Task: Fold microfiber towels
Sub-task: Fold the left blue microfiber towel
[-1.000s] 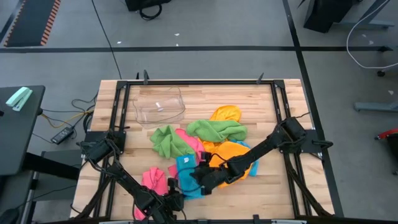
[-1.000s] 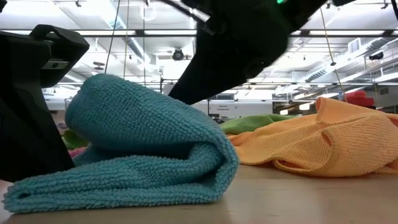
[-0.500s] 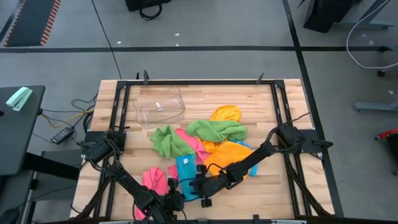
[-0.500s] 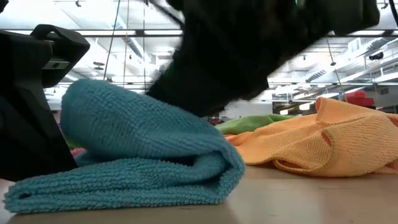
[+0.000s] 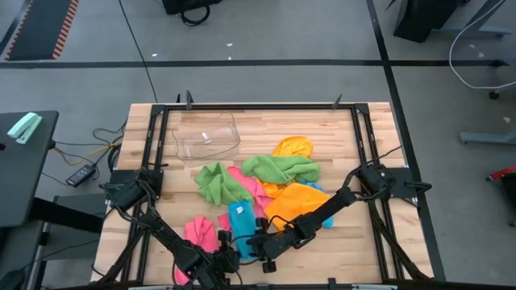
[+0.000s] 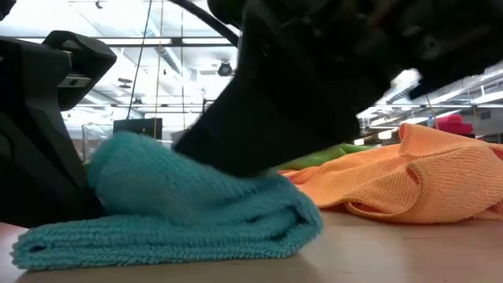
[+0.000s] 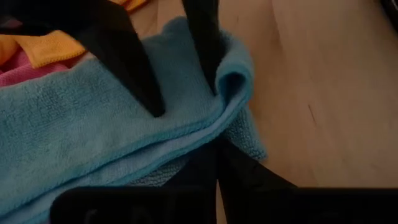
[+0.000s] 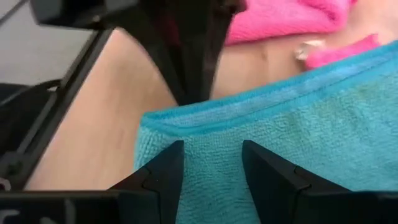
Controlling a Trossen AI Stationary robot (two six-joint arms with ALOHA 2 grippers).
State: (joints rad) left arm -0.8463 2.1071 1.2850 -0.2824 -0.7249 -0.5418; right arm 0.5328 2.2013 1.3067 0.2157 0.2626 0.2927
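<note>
The blue towel [image 5: 241, 226] is found at the table's near edge, long axis running front to back. The left gripper [image 7: 217, 163] is clamped together on its near hem (apparently pinching it). The right gripper [image 8: 211, 163], fingers parted, is pressed on top, directly above the fold.

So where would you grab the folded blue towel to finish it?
Judging from its pose, take the blue towel at the rounded fold edge, coming from the bare wood side. That edge stands thick and free; left gripper pins the opposite layers.
</note>
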